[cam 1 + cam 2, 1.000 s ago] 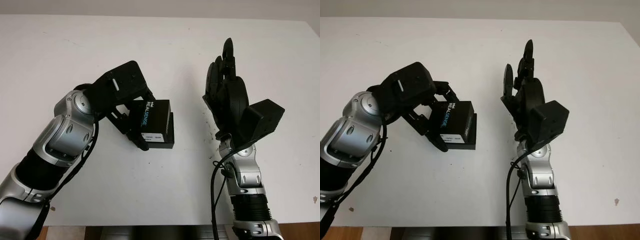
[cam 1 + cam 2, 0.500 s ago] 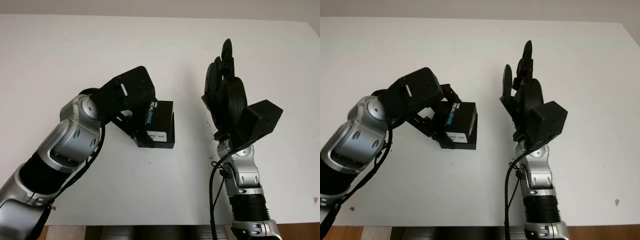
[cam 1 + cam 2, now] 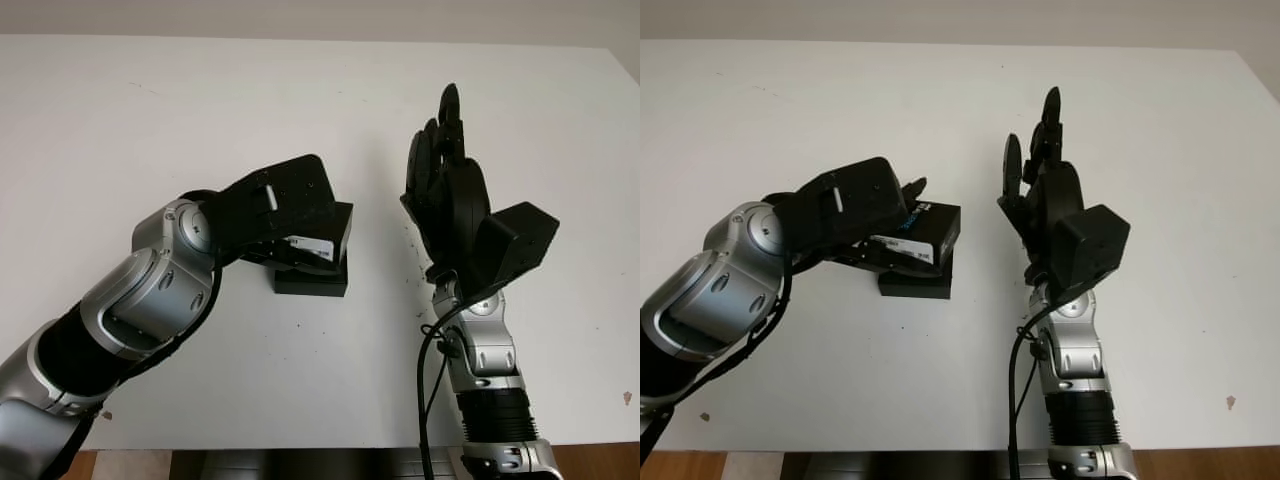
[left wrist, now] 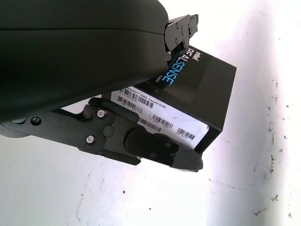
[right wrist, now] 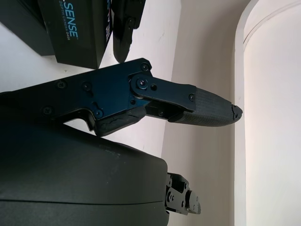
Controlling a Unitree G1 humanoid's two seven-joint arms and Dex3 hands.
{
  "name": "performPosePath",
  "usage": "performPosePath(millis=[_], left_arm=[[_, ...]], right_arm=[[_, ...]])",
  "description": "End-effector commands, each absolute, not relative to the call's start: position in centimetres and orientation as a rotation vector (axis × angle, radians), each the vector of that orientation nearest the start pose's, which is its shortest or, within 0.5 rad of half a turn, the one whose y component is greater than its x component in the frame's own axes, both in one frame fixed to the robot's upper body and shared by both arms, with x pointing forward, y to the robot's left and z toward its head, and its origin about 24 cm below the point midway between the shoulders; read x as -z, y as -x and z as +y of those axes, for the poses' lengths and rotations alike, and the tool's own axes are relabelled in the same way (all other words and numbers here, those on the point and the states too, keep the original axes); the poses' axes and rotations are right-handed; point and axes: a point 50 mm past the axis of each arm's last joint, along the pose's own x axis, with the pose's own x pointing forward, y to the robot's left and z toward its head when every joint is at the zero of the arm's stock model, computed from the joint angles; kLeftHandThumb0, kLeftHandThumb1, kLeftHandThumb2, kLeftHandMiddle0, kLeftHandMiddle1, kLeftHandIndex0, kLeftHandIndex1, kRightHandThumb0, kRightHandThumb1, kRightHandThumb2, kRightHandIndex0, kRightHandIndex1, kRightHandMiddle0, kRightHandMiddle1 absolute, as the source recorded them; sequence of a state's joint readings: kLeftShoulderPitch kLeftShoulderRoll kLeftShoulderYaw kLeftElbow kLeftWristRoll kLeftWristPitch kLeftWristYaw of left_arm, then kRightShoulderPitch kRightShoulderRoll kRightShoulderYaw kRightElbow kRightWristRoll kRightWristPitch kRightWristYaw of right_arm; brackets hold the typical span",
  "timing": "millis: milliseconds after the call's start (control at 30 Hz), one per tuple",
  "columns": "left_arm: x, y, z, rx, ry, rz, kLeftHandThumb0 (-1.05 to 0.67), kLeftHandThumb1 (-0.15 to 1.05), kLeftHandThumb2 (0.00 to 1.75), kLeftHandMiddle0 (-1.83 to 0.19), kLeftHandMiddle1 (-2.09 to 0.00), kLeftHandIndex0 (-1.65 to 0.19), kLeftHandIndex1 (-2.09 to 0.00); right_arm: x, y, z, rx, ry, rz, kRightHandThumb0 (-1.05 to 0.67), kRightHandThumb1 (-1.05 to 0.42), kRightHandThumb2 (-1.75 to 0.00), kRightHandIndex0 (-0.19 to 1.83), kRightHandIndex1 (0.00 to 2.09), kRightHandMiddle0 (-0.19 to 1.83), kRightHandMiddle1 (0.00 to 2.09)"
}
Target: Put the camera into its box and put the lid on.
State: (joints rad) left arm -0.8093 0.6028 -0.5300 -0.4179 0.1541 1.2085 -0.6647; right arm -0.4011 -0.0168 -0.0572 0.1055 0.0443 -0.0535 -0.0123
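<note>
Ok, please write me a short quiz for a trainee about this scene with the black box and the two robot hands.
1. What does the left hand grip?
A) the RealSense box lid
B) a cable
C) nothing
2. True or false: the right hand holds the box base.
3. Fill in: the box base stands on the white ____.

Key: 1 C. 2 false, the right hand is open, upright beside the box. 3 table.

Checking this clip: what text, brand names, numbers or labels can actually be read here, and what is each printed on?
"intel REALSENSE": side of the black box lid, between the left hand's open fingers on the box base.
"SENSE": the same print on the lid, seen partly in the right wrist view.
White barcode sticker: print too small to read.
Right hand: open, upright beside the lid, no markings.
</note>
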Motion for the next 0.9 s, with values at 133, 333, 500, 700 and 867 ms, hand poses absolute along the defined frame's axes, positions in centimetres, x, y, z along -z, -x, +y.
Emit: performPosePath(millis=[133,333,500,700,867], left_arm=[[-19.8,-28.8,10.0,0.697,-0.848,0.336,-0.51,1.05,0.07,0.19,0.00,0.19,0.00],[-20.7,-28.1,10.4,0.737,-0.876,0.367,-0.55,1.05,0.11,0.19,0.00,0.19,0.00],[-21.3,-27.5,10.6,0.757,-0.888,0.363,-0.55,1.05,0.19,0.19,0.00,0.19,0.00],[-21.6,-26.8,11.0,0.772,-0.902,0.361,-0.57,1.05,0.27,0.19,0.00,0.19,0.00],[-21.5,-26.7,11.3,0.787,-0.911,0.355,-0.56,1.05,0.28,0.19,0.00,0.19,0.00]], right_arm=[[-13.5,-32.1,-13.5,-0.035,-0.039,-0.350,-0.79,-1.05,-0.64,-0.19,0.00,-0.19,0.00],[-13.3,-32.2,-13.4,-0.025,-0.030,-0.327,-0.75,-1.05,-0.63,-0.19,0.00,-0.19,0.00],[-13.3,-32.2,-13.5,-0.019,-0.031,-0.314,-0.73,-1.05,-0.62,-0.19,0.00,-0.19,0.00],[-13.3,-32.2,-13.4,-0.030,-0.037,-0.312,-0.69,-1.05,-0.61,-0.19,0.00,-0.19,0.00],[-13.3,-32.2,-13.4,-0.031,-0.043,-0.307,-0.68,-1.05,-0.60,-0.19,0.00,-0.19,0.00]])
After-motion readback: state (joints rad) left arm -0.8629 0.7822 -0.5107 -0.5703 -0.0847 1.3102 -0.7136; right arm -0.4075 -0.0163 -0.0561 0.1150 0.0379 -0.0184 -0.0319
